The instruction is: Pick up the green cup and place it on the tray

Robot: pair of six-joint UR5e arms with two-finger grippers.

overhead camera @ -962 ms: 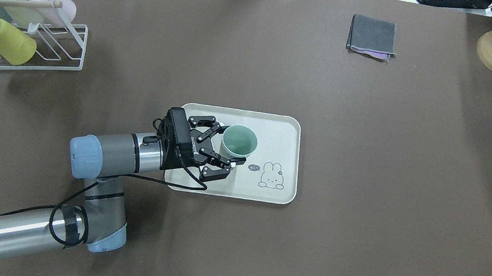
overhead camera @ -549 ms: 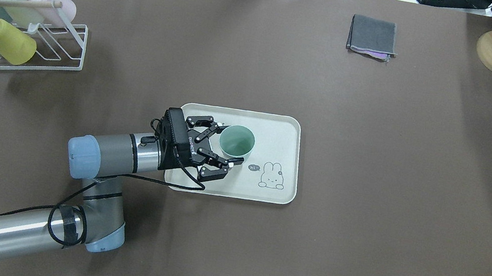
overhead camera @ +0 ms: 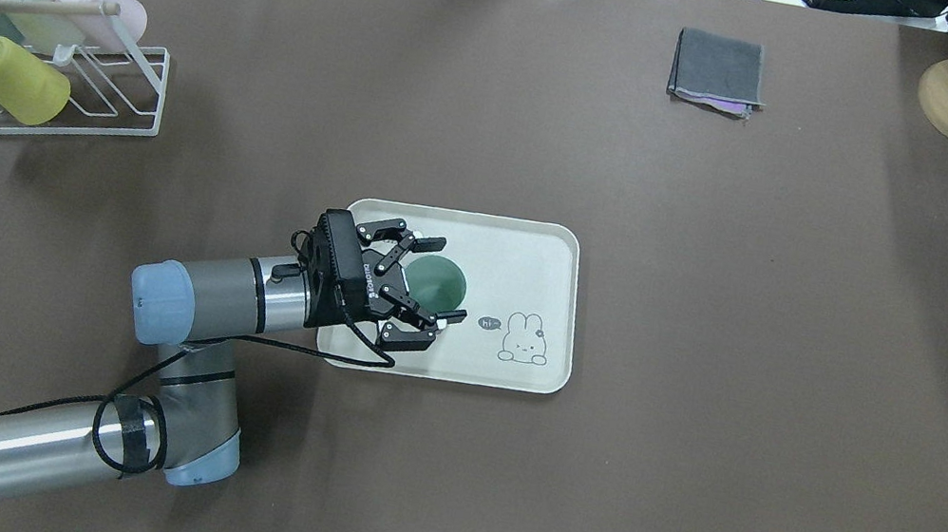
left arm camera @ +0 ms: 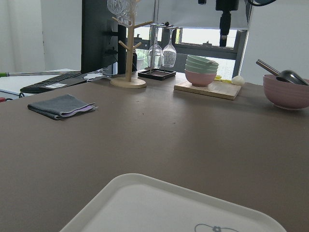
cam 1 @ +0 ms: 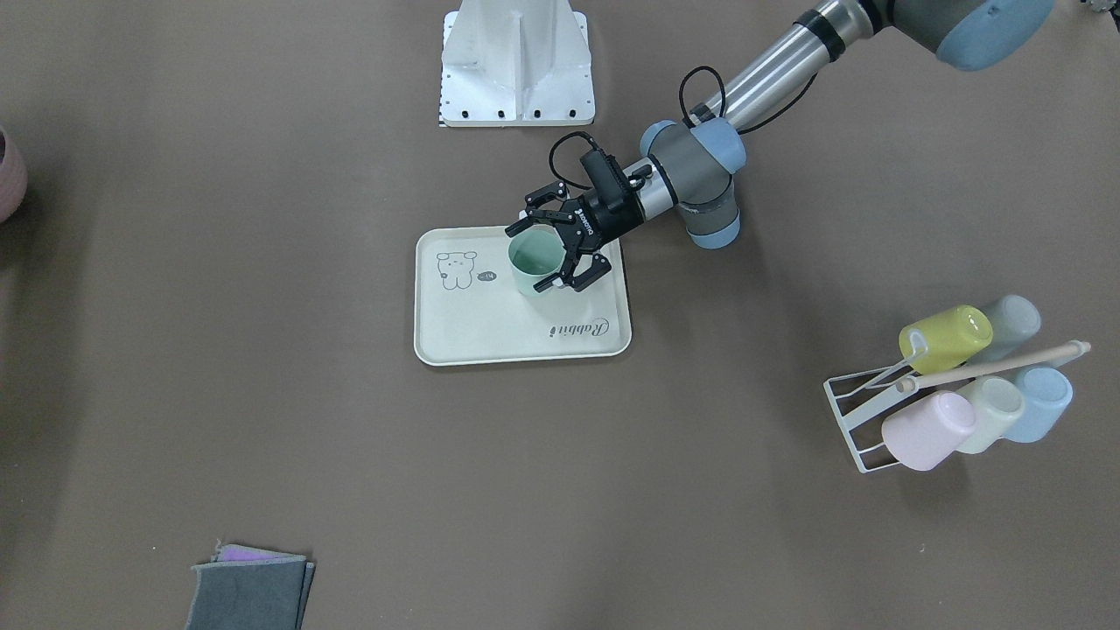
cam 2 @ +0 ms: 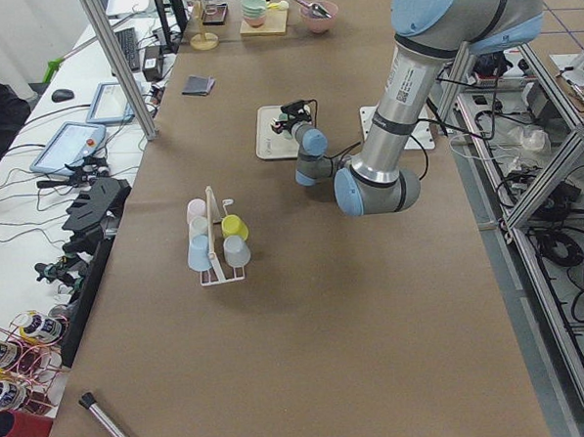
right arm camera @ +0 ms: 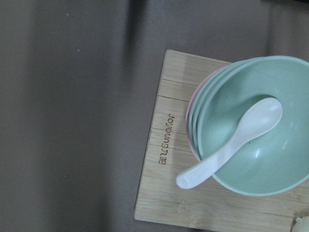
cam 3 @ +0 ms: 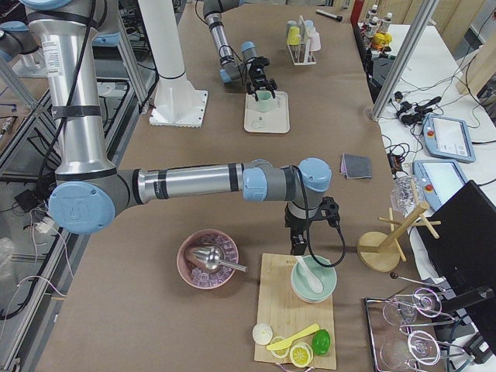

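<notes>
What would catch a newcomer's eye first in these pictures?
The left arm's black tool brackets a small mint-green plastic cup upright on a flat cream rectangular tray at mid-table. A white wire rack of pastel cups sits at the overhead view's left edge.

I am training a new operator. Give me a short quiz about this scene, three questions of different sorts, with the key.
1. True or false: the green cup lies on its side, outside the tray.
2. The fingers of the left tool stand: A) both on one side of the cup B) one on each side of the cup C) far away from the tray.
3. How many cups rest on the wire rack?
Key: 1 false; 2 B; 3 five.
</notes>
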